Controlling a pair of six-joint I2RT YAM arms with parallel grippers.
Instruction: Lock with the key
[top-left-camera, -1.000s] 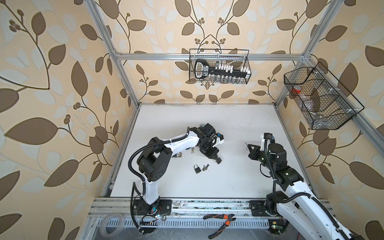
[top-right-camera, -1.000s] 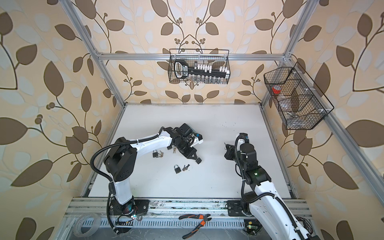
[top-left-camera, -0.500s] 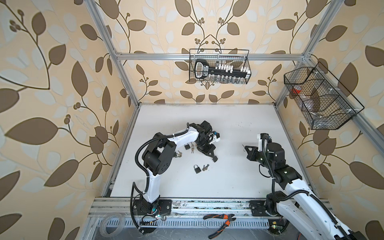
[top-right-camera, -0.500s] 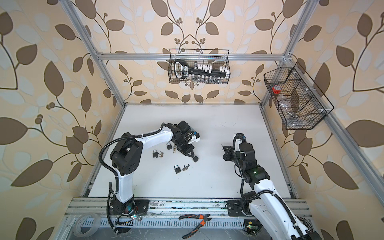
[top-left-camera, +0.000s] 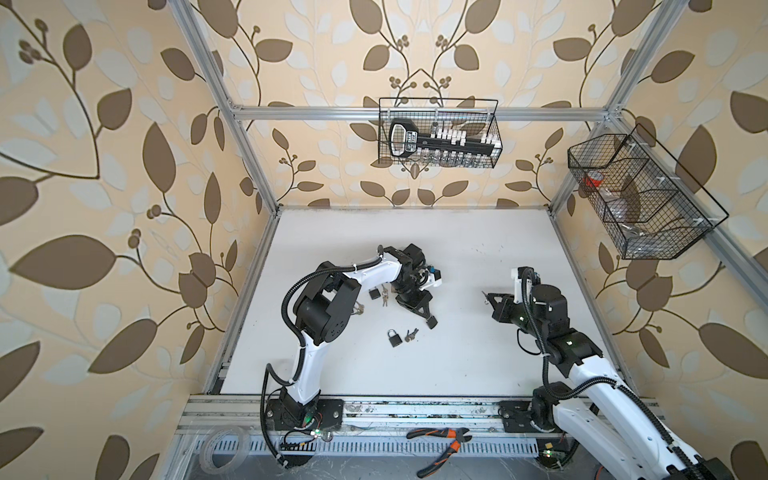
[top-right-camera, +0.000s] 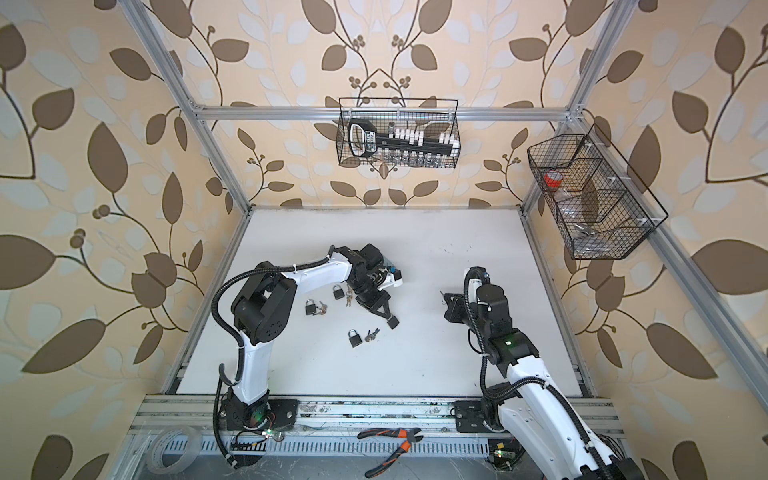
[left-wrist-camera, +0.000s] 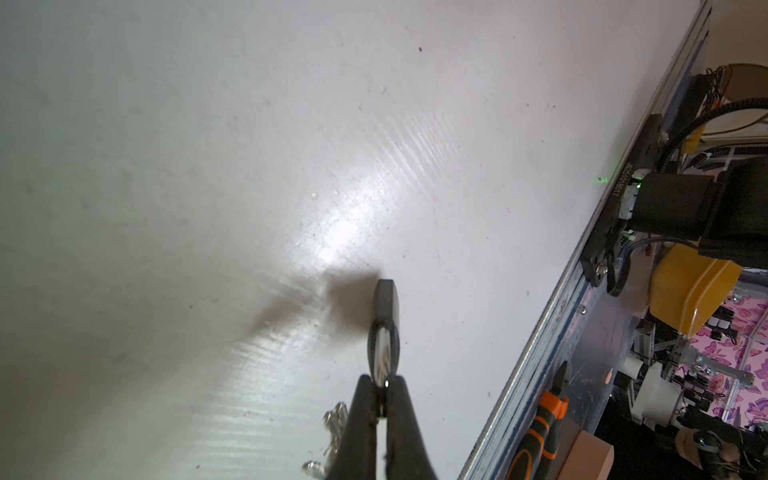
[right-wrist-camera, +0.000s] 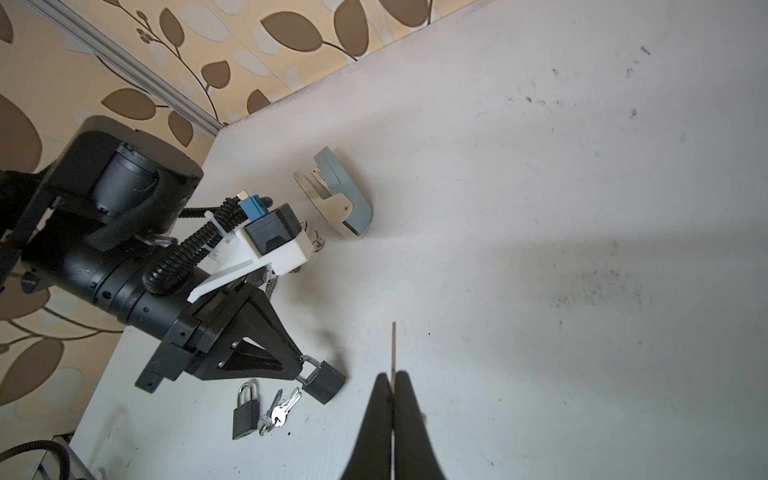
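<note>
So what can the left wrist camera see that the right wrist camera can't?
Only the left wrist view: the orange-handled pliers beyond the white table. Only the right wrist view: the right gripper pinching a key, a loose padlock lying flat, and a blue-grey stapler-like thing. Both: the table and the left gripper gripping the held padlock by its shackle.

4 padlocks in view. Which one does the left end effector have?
The padlock clamped by its shackle in the left end effector, with no keys beside it. The other three lie loose on the table, each next to keys.
</note>
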